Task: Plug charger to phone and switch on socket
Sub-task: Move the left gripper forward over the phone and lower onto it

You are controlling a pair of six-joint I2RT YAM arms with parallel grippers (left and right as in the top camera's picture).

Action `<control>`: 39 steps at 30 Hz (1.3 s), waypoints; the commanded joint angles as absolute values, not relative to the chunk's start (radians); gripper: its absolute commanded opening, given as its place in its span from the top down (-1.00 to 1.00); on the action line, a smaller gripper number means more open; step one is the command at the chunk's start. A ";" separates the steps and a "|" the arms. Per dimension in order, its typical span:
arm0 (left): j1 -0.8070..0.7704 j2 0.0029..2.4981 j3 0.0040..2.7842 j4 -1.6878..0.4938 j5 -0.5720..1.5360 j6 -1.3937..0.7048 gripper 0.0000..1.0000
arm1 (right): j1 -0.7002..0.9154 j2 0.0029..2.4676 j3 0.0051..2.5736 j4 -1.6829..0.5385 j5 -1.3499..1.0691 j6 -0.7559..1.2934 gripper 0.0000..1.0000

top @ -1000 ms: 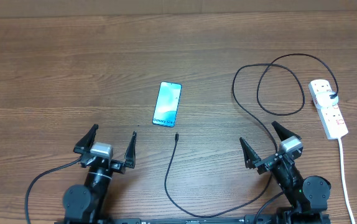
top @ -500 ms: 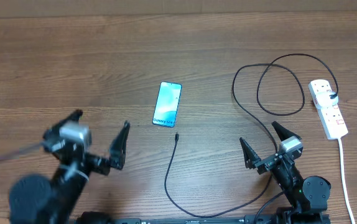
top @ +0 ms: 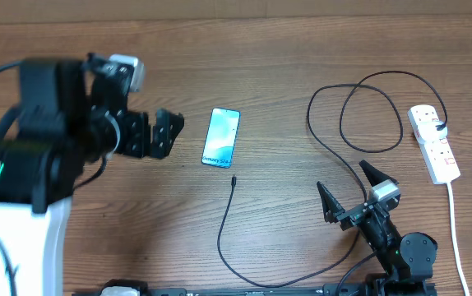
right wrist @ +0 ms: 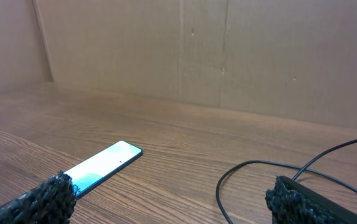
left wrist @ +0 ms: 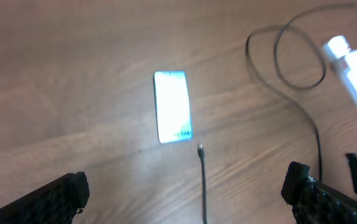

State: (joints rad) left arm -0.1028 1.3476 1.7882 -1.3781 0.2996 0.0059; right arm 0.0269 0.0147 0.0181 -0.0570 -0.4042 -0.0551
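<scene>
Your left gripper (top: 154, 134) has swung up from rest to just left of the phone (top: 222, 137), fingers spread, empty. Your right gripper (top: 344, 181) sits unmoved, well right of the phone, spread, empty. The charger (top: 233, 179) tip lies just below the phone, unplugged. The socket (top: 433, 144) is far right. Judgement: 0 of 2 steps done.

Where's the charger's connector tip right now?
In the overhead view, the charger's connector tip lies just below the near end of the phone, not touching it.
</scene>
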 commanded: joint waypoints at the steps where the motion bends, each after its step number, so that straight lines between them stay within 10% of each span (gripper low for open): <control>1: -0.099 1.431 1.815 -1.401 0.316 -0.020 -0.99 | 0.032 0.003 0.008 -0.054 -0.405 -0.050 -1.00; 5: -0.099 1.527 1.815 -1.430 0.346 -0.030 -0.83 | 0.032 0.003 0.008 -0.054 -0.405 -0.050 -1.00; 8: -0.100 1.593 1.815 -1.439 0.379 -0.030 0.74 | 0.032 0.003 0.008 -0.055 -0.405 -0.050 -1.00; 9: -0.101 1.614 1.815 -1.448 0.387 -0.030 0.92 | 0.032 0.003 0.008 -0.054 -0.405 -0.050 -1.00; 22: -0.201 1.856 1.815 -1.488 0.385 -0.031 0.89 | 0.032 0.003 0.008 -0.055 -0.405 -0.050 -1.00; 24: -0.220 1.886 1.815 -1.487 0.385 -0.031 0.60 | 0.032 0.003 0.008 -0.055 -0.405 -0.050 -1.00; 28: -0.261 1.955 1.815 -1.470 0.346 -0.051 -0.95 | 0.032 0.003 0.008 -0.055 -0.405 -0.050 -1.00; 39: -0.342 2.130 1.815 -1.303 0.105 -0.175 -1.00 | 0.032 0.003 0.008 -0.055 -0.405 -0.050 -1.00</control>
